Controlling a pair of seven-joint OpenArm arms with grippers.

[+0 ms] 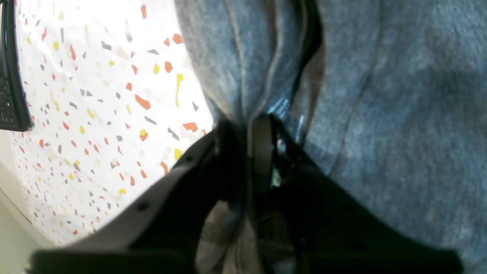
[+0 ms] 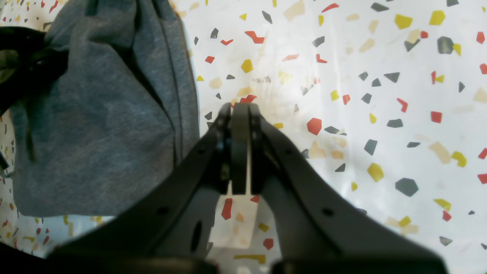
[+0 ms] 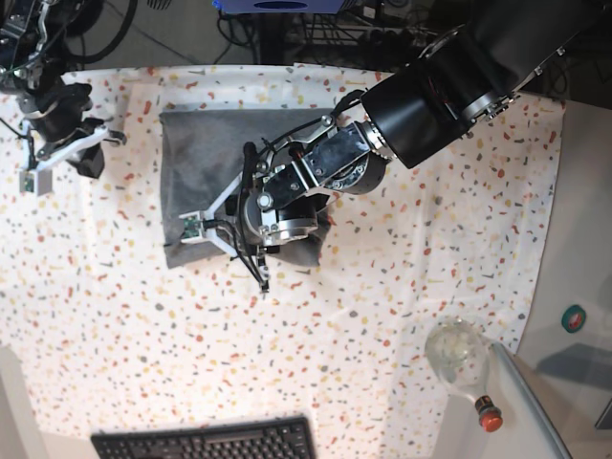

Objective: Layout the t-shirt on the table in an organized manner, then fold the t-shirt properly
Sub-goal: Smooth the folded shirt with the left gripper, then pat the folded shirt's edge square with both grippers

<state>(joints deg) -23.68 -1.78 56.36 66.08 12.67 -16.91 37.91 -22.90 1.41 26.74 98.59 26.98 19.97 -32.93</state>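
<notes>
Looks like we're mid-fold: left fingers [image 1: 262, 129] pinch a t-shirt [image 3: 206, 158] fold, right fingers [image 2: 239, 114] sit closed and empty over the bare counter [image 2: 380, 114]. Next we'd guess laying that fold flat, then letting go.

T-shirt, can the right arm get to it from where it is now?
Probably yes. The right gripper, shut, hovers over bare table with the t-shirt close beside it and nothing between. The left gripper pinches the fabric farther in, so only the near edge looks free.
</notes>
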